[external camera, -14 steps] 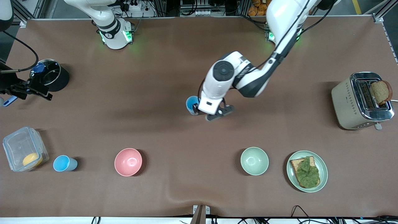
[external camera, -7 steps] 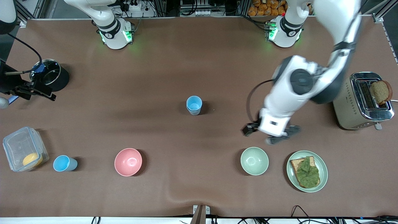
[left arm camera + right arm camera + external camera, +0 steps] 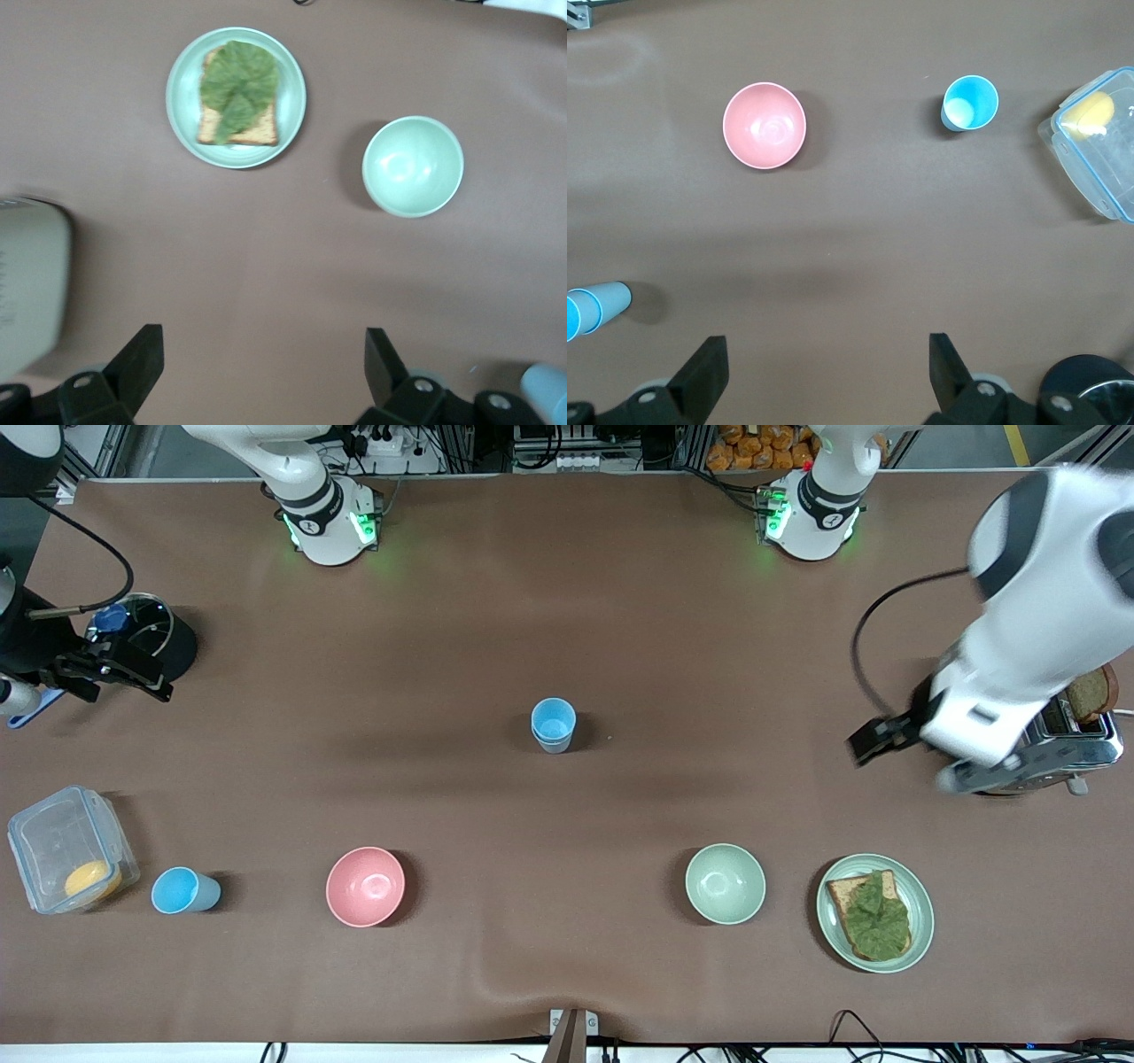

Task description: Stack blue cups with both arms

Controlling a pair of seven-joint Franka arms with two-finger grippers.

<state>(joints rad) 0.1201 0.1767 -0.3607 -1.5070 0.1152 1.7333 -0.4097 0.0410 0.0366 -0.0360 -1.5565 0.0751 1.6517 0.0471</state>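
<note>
Two light-blue cups stand nested as one stack (image 3: 553,724) at the table's middle; the stack also shows in the right wrist view (image 3: 594,310) and the left wrist view (image 3: 547,391). A single blue cup (image 3: 182,890) (image 3: 970,103) stands upright near the front camera, beside the plastic box. My left gripper (image 3: 912,762) (image 3: 261,372) is open and empty, up in the air beside the toaster. My right gripper (image 3: 120,680) (image 3: 828,372) is open and empty, in the air by the black pot at the right arm's end.
A pink bowl (image 3: 365,886) and a pale green bowl (image 3: 725,883) sit near the front camera. A plate with toast and lettuce (image 3: 874,912) lies beside the green bowl. A toaster (image 3: 1019,717), a black pot (image 3: 155,646) and a clear box (image 3: 66,850) stand at the ends.
My left gripper has let go of the upper cup in the middle stack and swung away to the toaster end. My right gripper has shifted slightly by the pot.
</note>
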